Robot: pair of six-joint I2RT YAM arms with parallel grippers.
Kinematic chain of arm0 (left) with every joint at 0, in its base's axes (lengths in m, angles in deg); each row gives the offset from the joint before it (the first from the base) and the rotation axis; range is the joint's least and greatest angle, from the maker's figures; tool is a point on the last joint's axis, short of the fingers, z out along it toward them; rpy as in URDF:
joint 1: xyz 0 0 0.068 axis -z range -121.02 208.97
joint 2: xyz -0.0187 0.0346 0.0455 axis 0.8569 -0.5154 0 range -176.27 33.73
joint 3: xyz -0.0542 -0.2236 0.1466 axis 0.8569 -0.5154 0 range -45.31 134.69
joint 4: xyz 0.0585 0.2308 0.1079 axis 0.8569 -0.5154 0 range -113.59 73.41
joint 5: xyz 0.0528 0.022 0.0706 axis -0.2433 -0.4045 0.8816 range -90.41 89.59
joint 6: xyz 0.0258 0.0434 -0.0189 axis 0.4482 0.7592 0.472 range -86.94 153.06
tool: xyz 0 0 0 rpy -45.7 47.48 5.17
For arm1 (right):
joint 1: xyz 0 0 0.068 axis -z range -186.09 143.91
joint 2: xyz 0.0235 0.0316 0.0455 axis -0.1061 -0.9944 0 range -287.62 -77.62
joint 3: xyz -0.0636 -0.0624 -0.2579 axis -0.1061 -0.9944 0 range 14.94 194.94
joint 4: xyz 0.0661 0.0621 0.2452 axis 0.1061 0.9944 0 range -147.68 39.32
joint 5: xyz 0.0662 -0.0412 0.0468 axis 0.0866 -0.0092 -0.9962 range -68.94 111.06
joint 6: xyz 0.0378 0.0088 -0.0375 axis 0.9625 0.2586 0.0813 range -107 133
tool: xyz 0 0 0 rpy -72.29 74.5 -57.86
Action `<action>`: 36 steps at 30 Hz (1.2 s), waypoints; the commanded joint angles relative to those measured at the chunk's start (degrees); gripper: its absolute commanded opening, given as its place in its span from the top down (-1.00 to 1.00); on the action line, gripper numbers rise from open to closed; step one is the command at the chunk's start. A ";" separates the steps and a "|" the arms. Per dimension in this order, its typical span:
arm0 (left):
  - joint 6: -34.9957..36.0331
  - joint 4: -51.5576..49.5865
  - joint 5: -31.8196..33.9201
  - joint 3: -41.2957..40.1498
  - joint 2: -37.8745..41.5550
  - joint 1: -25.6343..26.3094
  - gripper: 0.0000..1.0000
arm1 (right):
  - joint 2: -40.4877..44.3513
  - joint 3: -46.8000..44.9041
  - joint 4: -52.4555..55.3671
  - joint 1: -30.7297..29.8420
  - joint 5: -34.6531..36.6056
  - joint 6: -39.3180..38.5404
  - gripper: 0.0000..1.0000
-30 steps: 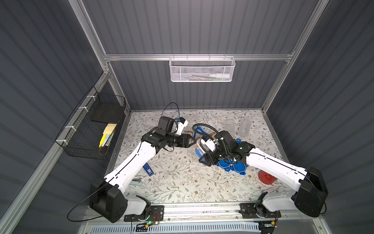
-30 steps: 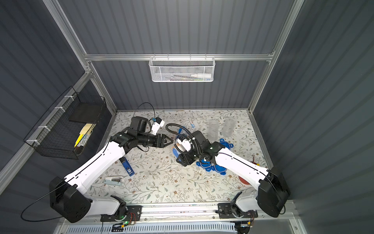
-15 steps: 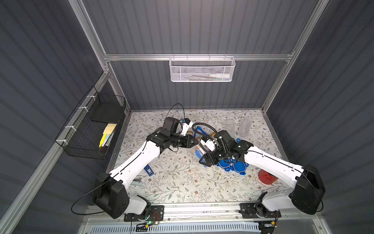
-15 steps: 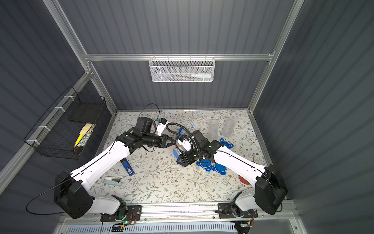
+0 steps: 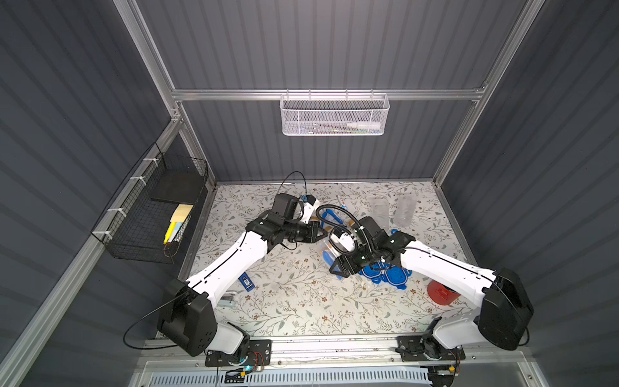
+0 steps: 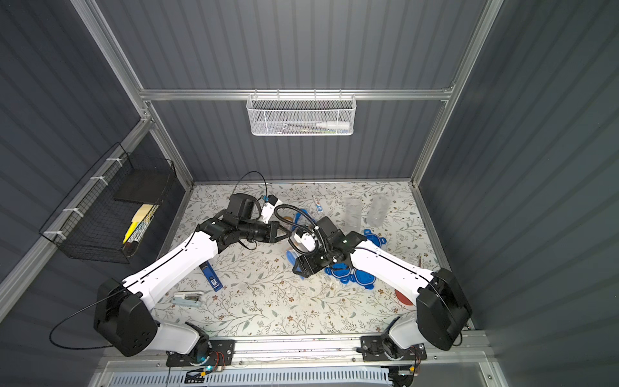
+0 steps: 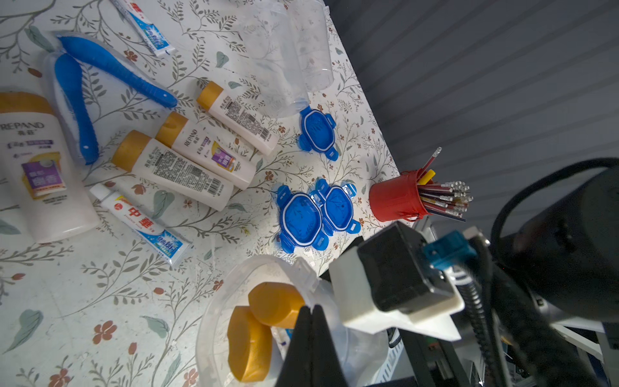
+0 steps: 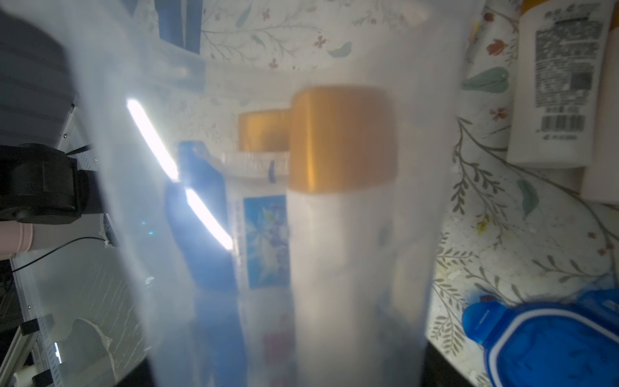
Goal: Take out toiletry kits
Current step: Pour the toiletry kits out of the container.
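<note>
My right gripper [image 5: 336, 266] is shut on a clear jar [image 7: 217, 301] and holds it tilted over the table. Through the jar's wall in the right wrist view I see a cream bottle with a tan cap [image 8: 341, 140], a white-blue toothpaste tube [image 8: 264, 241] and a blue toothbrush [image 8: 201, 217]. My left gripper [image 7: 313, 321] is shut at the jar's mouth, beside two tan caps [image 7: 274, 303]; nothing shows between its fingers. Loose on the table lie several cream bottles [image 7: 174, 171], two toothpaste tubes [image 7: 144, 224] and two toothbrushes [image 7: 117, 70].
Three blue clip lids [image 7: 301, 219] lie beside a red pot of pens [image 7: 397, 196]. Two empty clear jars [image 5: 378, 209] stand at the back. A dark-blue flat gadget [image 5: 247, 282] lies front left. A white mesh basket [image 5: 335, 115] and a black wire basket [image 5: 157, 207] hang on the walls.
My left gripper moved slightly right at the jar's mouth and stayed shut. The right arm kept the jar still.
</note>
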 commanded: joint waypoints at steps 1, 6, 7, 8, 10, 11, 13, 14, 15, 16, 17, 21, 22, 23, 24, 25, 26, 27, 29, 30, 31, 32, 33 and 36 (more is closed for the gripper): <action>0.33 -6.00 2.96 0.04 -0.65 0.58 0.95 | -1.32 1.47 -4.82 0.87 1.22 0.29 0.22; 0.66 -9.46 7.98 0.37 -0.79 0.58 0.96 | -5.14 2.90 -1.56 1.47 1.84 0.08 0.24; 0.45 -9.16 7.85 0.03 -0.76 0.58 0.96 | -5.62 3.26 -1.21 1.54 1.59 0.00 0.24; 0.19 -8.42 7.24 -0.43 -0.69 0.58 0.96 | -6.03 3.44 -0.92 1.53 1.22 -0.08 0.24; -0.52 -6.60 5.40 -1.30 -0.68 0.58 0.95 | -6.59 3.83 -0.93 1.54 0.61 -0.14 0.23; -1.02 -5.38 4.37 -1.82 -0.82 0.58 0.94 | -6.73 3.93 -0.99 1.53 0.43 -0.09 0.22; -2.13 -2.99 2.08 -2.89 -0.81 0.58 0.84 | -6.89 4.26 -1.08 1.53 0.18 -0.06 0.21; -2.77 -1.57 1.47 -3.49 -0.95 0.58 0.78 | -6.89 4.44 -1.10 1.58 -0.06 -0.06 0.21; -3.28 -0.51 0.98 -4.15 -1.05 0.58 0.77 | -6.95 4.47 -1.14 1.62 -0.28 -0.01 0.21; -3.68 0.40 0.58 -4.59 -1.26 0.58 0.77 | -6.94 4.63 -1.17 1.60 -0.49 0.03 0.21; -4.27 1.39 0.42 -5.32 -1.52 0.58 0.76 | -6.98 4.72 -1.17 1.63 -0.70 0.03 0.21; -5.98 4.52 -0.02 -7.15 -2.84 0.58 0.75 | -7.15 5.21 -1.06 1.61 -1.89 0.08 0.21; -6.31 5.25 -0.13 -7.45 -3.06 0.58 0.76 | -7.15 5.31 -0.99 1.66 -2.03 0.09 0.20; -6.61 5.80 -0.20 -7.53 -3.40 0.58 0.75 | -7.14 5.47 -0.82 1.62 -2.04 0.18 0.20; -6.72 5.84 -0.25 -7.51 -3.74 0.60 0.76 | -7.13 5.59 -0.69 1.65 -2.00 0.13 0.21; -6.72 5.82 -0.24 -7.41 -4.07 0.63 0.76 | -7.01 5.56 -0.64 1.64 -1.91 0.12 0.21; -6.64 5.81 -0.16 -7.41 -4.38 0.59 0.76 | -6.78 5.68 -0.70 1.66 -1.87 0.18 0.21; -6.64 5.77 0.12 -7.51 -4.63 0.58 0.76 | -6.59 5.76 -0.67 1.61 -1.94 0.12 0.21; -6.46 5.46 0.66 -7.66 -5.29 0.62 0.77 | -6.35 5.84 -0.64 1.66 -2.13 0.06 0.20; -6.60 5.44 0.70 -7.76 -5.60 0.60 0.78 | -6.35 5.87 -0.64 1.64 -2.22 0.07 0.20; -6.72 5.63 0.44 -7.74 -5.68 0.64 0.79 | -6.48 6.04 -0.50 1.64 -2.18 0.03 0.20; -6.97 5.86 0.24 -7.77 -5.39 0.61 0.79 | -6.77 6.15 -0.29 1.66 -2.13 0.02 0.20; -7.30 6.15 -0.01 -7.61 -4.89 0.59 0.80 | -7.12 6.27 -0.10 1.64 -2.21 -0.03 0.20; -8.34 7.04 0.23 -6.77 -2.33 0.90 0.79 | -8.18 6.22 -0.01 1.62 -2.48 -0.15 0.20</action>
